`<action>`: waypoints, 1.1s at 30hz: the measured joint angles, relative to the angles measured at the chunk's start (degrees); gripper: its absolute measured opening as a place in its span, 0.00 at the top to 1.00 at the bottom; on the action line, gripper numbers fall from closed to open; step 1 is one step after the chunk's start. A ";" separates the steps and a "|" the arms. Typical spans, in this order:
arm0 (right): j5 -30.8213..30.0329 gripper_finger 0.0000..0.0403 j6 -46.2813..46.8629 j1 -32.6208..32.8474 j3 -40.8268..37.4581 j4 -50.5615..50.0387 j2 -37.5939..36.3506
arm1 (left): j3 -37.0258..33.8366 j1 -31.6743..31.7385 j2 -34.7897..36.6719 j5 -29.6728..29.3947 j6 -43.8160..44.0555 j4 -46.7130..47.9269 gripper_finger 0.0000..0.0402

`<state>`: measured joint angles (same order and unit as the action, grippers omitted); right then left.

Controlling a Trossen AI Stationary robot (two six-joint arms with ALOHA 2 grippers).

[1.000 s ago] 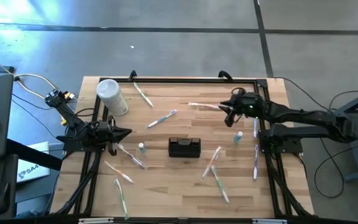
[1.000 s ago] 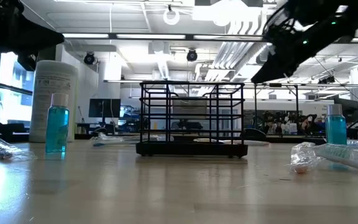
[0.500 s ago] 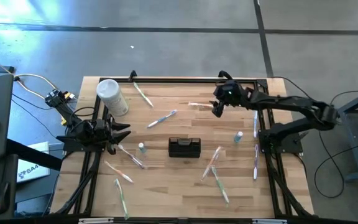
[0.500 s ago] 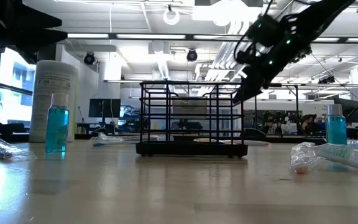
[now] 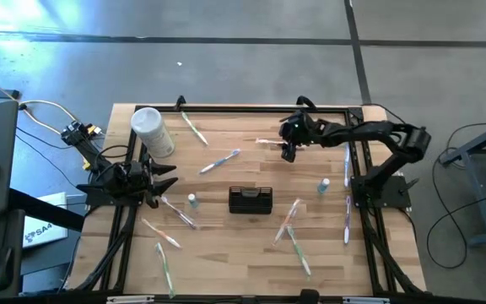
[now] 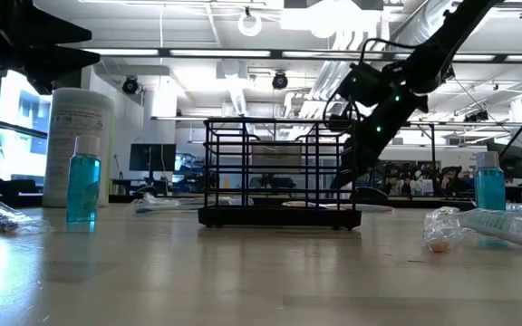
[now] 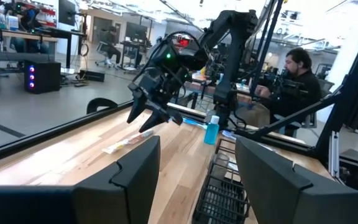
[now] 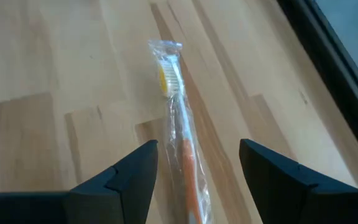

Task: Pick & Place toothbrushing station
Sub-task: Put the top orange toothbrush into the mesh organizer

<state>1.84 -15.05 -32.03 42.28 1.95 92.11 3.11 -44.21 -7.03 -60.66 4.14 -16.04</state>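
Note:
The toothbrushing station, a small black wire rack, stands upright on its base at the table's middle. Nothing touches it. My right gripper hovers open over the far part of the table. Its fingers stand on either side of a wrapped toothbrush with yellow bristles and an orange handle, and do not touch it. That toothbrush lies flat on the wood. My left gripper waits open at the table's left side, holding nothing, with the station ahead of it.
Several wrapped toothbrushes lie scattered over the wood. Two small blue bottles flank the station. A white lidded container stands at the far left. Black rails edge the table. A person sits beyond the table.
My right gripper has swung toward the table's left edge and come down over the wrapped toothbrush at the far side. My left gripper has opened where it stands. The station has not moved.

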 joint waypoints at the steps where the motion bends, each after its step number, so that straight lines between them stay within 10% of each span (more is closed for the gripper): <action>1: -0.21 0.45 -0.23 0.00 0.00 0.51 0.69 | 0.00 0.00 0.00 -0.06 0.00 0.09 0.48; 33: -0.66 0.57 1.44 -1.79 0.17 3.07 8.33 | 0.00 0.00 0.02 -3.37 0.17 1.23 0.48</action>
<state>1.18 -13.61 -33.82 42.46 5.02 100.44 3.11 -44.21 -7.01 -64.03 4.32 -14.81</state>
